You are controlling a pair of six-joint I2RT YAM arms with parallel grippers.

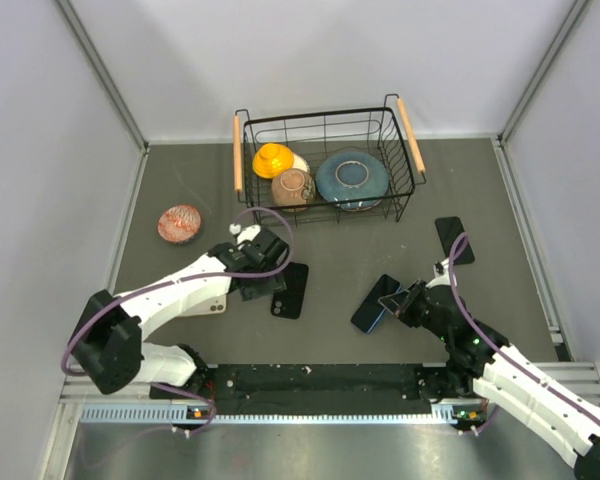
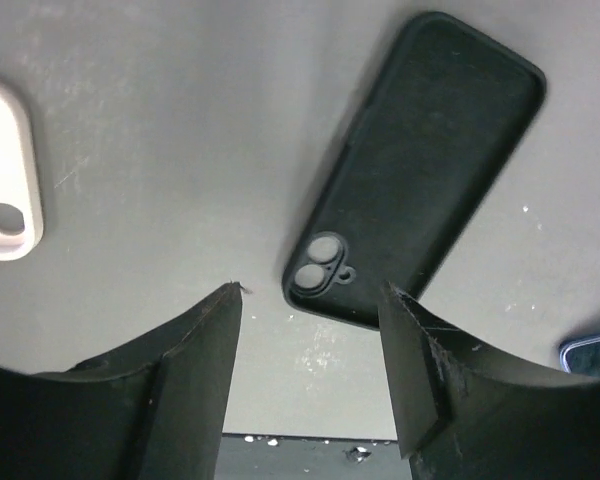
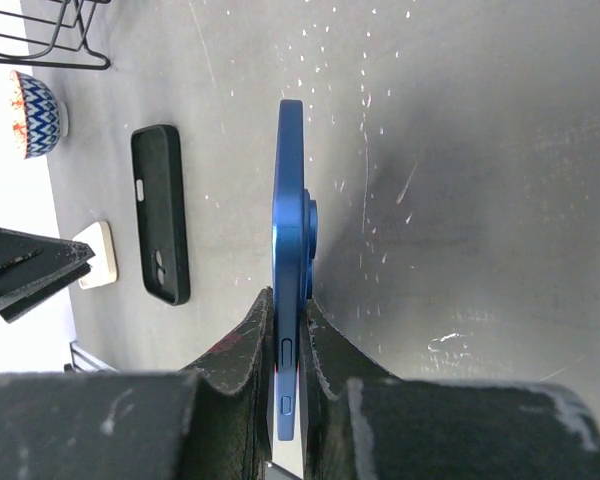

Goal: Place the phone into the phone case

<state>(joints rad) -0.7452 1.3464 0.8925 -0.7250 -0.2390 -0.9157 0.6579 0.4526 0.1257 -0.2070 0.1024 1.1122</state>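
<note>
We start with the grey bench [image 1: 480,180], which carries a wire basket [image 1: 320,114] of crockery at the back, well apart from the work. The two arms reach in ahead of it.

The right end effector [image 3: 290,312] is clenched on the phone [image 3: 290,200], its fingers pinching the two broad faces near the middle of its length. From the wrist we see the phone edge-on, and we cannot tell whether its far end touches the bench. The left end effector [image 2: 312,298] is released, jaws spread around nothing, hovering just beside the camera end of the case [image 2: 420,170]. The case lies flat on the bench between the arms, left of the phone and apart from it. A beige case [image 2: 5,180] lies further left.

We judge the phone stiff, dense for its size and slick on its faces. Pinched near the middle, it could swivel or slip, and a drop could crack it. The case looks light and rubbery, so it will likely skid or flex when the phone is pressed in. We would pin it by its long walls, or at the end away from where the phone enters.

The phone is deep blue, with a raised camera bump on one face and small side buttons. The case is matte black with rounded corners and appears to lie open side up, though we are not sure. At one end is its smallest feature, a cutout with two round holes and a tiny third.
</note>
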